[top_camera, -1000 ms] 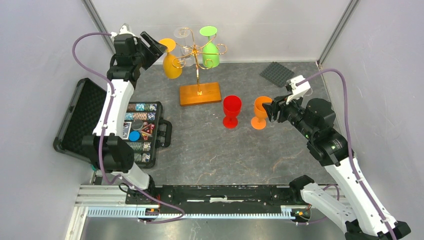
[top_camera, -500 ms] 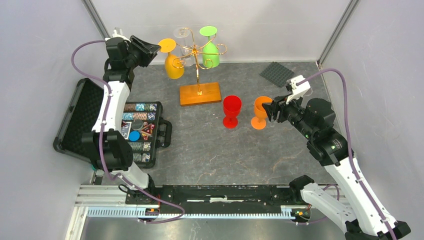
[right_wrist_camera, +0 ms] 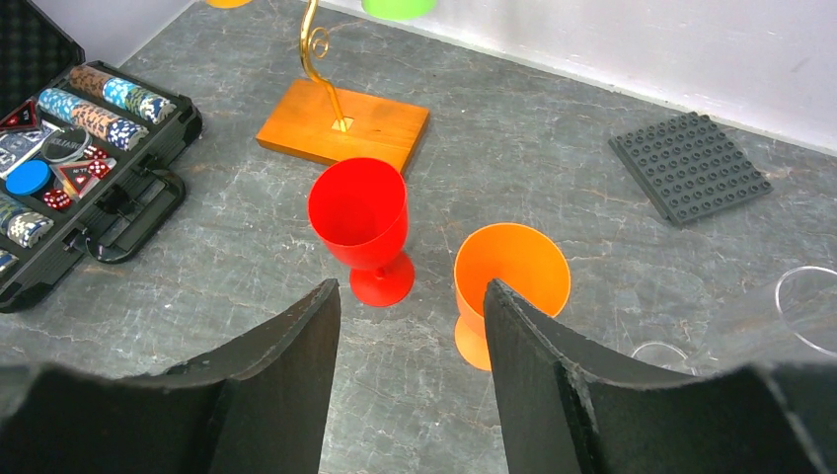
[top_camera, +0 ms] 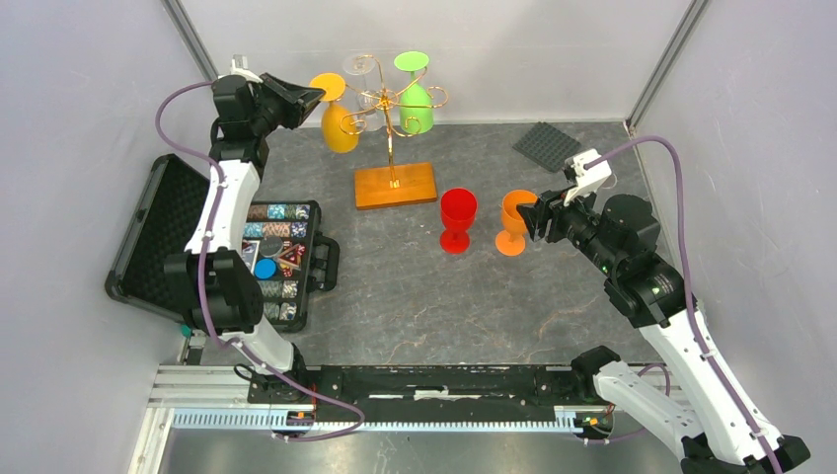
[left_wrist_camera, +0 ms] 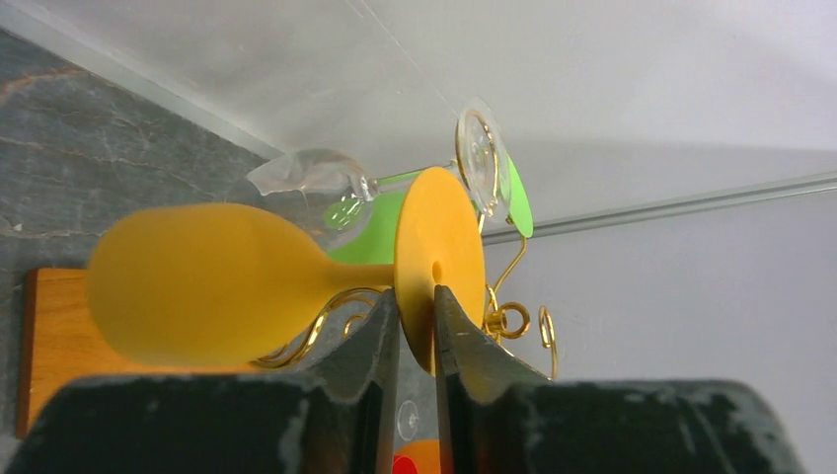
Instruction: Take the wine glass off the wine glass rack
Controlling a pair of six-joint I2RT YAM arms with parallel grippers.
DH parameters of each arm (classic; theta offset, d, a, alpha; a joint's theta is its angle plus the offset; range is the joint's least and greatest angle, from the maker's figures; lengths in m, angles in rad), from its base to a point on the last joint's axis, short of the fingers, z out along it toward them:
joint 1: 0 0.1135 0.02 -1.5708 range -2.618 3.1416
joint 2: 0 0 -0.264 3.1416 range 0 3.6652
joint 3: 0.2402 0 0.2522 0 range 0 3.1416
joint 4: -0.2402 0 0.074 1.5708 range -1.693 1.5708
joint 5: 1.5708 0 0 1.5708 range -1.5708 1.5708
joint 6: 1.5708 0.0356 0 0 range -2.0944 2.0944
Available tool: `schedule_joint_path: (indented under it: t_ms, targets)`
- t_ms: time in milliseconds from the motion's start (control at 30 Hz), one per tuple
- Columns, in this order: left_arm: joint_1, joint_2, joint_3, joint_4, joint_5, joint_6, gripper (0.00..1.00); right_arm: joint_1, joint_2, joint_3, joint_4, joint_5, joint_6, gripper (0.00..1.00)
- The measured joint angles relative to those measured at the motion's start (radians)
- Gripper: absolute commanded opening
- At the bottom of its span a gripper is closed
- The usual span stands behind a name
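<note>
My left gripper (left_wrist_camera: 417,326) has its 2 fingers nearly together, pinching the foot of the yellow wine glass (left_wrist_camera: 207,281). That glass hangs upside down on the 9 o'clock side of the wine glass rack (top_camera: 394,186), which stands at 12 o'clock on the table (top_camera: 415,306). My right gripper (right_wrist_camera: 410,316) is part open and holds nothing. The orange glass (right_wrist_camera: 513,272) stands just left of it, the red glass (right_wrist_camera: 357,212) farther left.

Free: near half of table (top_camera: 424,306). Obstacles: case (top_camera: 148,232), left edge; wine glass rack (top_camera: 395,185) with yellow wine glass (top_camera: 339,130), far edge; red glass (top_camera: 457,217) and orange glass (top_camera: 513,221), centre-right.
</note>
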State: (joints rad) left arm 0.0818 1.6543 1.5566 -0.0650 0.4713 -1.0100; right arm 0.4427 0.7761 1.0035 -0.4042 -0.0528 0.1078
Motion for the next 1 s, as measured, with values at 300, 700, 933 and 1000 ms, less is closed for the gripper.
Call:
schedule_joint_path:
  t_ms: [300,700,933,1000]
  targets:
    - [0.002,0.0,-0.011,0.042,0.026,-0.037,0.02,0.0,0.0,-0.004,0.003,0.0,0.003,0.59]
    - [0.004,-0.067,-0.061,0.074,0.024,-0.063,0.02,0.0,-0.003,-0.008,0.008,0.0,0.012,0.59]
    - [0.004,-0.073,-0.064,0.068,0.023,-0.063,0.02,0.0,-0.009,-0.013,0.011,0.0,0.019,0.59]
    - [0.004,-0.073,-0.065,0.07,0.019,-0.065,0.02,0.0,-0.011,-0.013,0.013,0.0,0.02,0.59]
